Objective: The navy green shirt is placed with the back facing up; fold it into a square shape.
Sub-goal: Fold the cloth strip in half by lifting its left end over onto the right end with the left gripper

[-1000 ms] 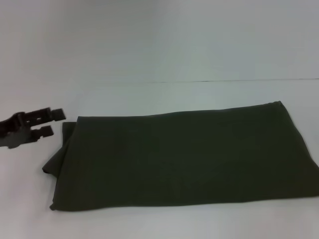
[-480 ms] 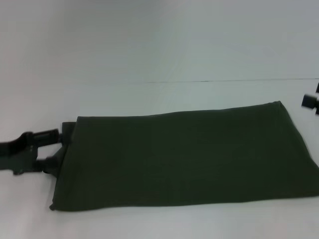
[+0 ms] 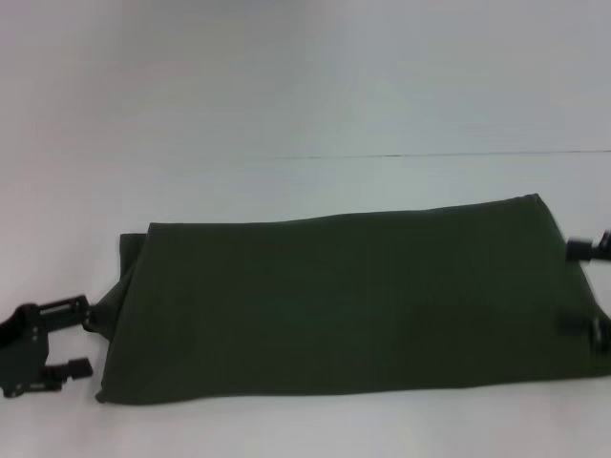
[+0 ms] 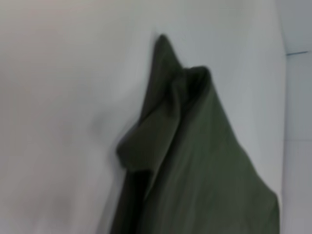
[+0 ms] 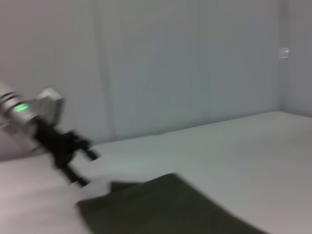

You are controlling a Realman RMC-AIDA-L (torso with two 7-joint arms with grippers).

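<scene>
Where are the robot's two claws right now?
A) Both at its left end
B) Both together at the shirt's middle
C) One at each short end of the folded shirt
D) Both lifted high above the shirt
C: the left gripper sits at the navy green shirt's left end, the right gripper at its right end.

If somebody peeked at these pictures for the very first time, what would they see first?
First, the big navy green shirt, folded into a long band across the middle of the white table. Then two black claws: the left gripper, open, by the shirt's left end, and the right gripper, open, at its right end.
</scene>
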